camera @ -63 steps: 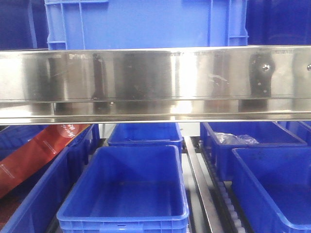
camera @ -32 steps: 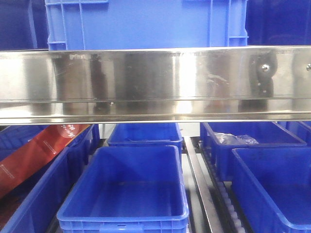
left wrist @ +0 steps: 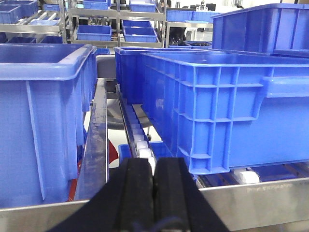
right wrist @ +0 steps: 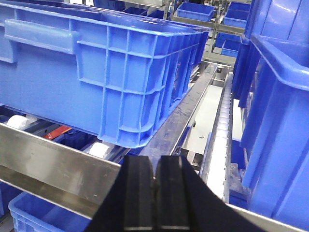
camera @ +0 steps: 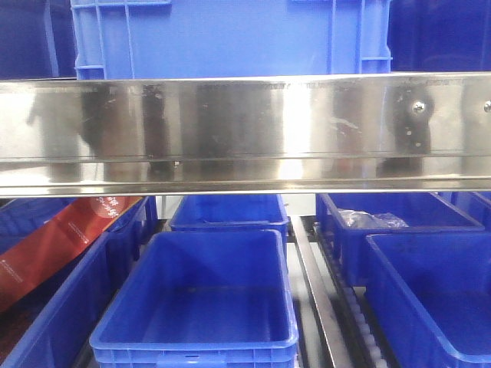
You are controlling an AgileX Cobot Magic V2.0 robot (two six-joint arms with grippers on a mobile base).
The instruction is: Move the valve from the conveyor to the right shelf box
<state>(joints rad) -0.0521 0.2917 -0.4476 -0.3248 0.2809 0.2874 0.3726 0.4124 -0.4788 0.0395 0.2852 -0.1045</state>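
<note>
Both pincers, left (left wrist: 153, 181) and right (right wrist: 155, 186), were pressed together, empty, before the steel shelf rail (camera: 245, 130). No valve showed; apparently the whole transfer remained.

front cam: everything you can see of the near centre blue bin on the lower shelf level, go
The near centre bin is a rectangular open-top crate of glossy blue moulded plastic with rounded corners and a thick rolled rim. It sits level below the steel shelf rail, and its visible interior looks bare. A second blue bin stands close behind it; contact cannot be told. A bin holding a red package lies to its left, and a metal divider rail runs along its right. Its base is cropped out.
</note>
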